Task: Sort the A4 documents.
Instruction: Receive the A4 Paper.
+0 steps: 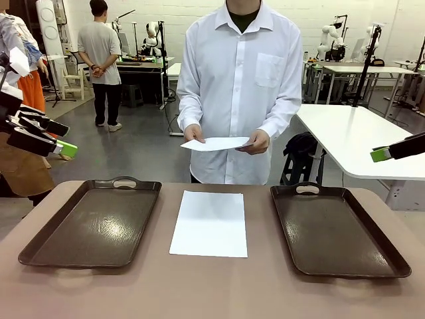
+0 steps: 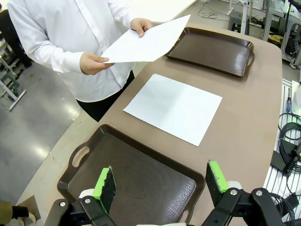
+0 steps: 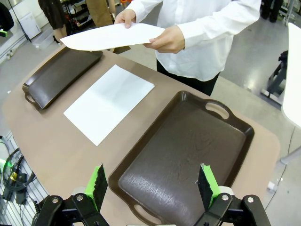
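Brown desk [image 1: 212, 292], lab behind. One A4 sheet [image 1: 209, 224] lies flat between left tray [image 1: 93, 222] and right tray [image 1: 335, 229]; person holds a second sheet [image 1: 216, 143] at the far side. Wide open and empty: left end effector [image 2: 161, 182], right end effector [image 3: 153, 182]. Sorting looks barely started; next needs an edge pinch on thin paper.

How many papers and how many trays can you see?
White paper sheets: 2 (flat sheet on the table; held sheet in the person's hands)
Dark brown trays: 2 (left tray; right tray)
Total: 4
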You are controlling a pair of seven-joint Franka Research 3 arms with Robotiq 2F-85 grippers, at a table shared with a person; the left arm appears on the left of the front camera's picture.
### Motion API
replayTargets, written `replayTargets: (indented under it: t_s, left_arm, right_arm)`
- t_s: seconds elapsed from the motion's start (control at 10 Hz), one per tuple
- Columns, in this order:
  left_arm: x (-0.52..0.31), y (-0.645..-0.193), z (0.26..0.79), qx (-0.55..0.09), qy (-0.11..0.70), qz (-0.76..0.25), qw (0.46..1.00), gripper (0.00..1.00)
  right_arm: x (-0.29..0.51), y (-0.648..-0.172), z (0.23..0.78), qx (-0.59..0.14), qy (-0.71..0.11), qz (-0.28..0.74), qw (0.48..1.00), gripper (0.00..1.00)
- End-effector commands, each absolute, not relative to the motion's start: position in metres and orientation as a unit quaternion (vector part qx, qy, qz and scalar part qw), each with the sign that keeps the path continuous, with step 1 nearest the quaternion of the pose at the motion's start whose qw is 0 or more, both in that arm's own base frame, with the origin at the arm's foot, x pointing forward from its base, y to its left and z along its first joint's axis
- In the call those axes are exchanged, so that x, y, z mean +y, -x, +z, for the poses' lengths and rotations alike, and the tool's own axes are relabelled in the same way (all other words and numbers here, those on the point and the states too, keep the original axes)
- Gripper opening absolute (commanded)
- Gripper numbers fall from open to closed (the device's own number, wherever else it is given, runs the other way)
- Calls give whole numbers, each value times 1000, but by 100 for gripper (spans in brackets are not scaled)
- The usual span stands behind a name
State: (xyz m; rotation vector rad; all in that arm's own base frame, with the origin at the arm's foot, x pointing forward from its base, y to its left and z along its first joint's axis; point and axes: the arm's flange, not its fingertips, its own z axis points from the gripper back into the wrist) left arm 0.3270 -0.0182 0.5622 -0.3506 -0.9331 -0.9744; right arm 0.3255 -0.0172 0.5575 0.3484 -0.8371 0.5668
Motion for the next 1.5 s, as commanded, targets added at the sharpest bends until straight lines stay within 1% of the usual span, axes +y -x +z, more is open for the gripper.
replayTargets:
  t_s: [0.0, 1.4]
  left_arm:
    - [-18, -329, 561, -431, 163, -451, 764, 100]
    - [-18, -329, 561, -431, 163, -451, 764, 100]
  right_arm:
    - [-17, -326, 556, -398, -171, 270, 860, 100]
    - [-17, -326, 556, -398, -171, 270, 860, 100]
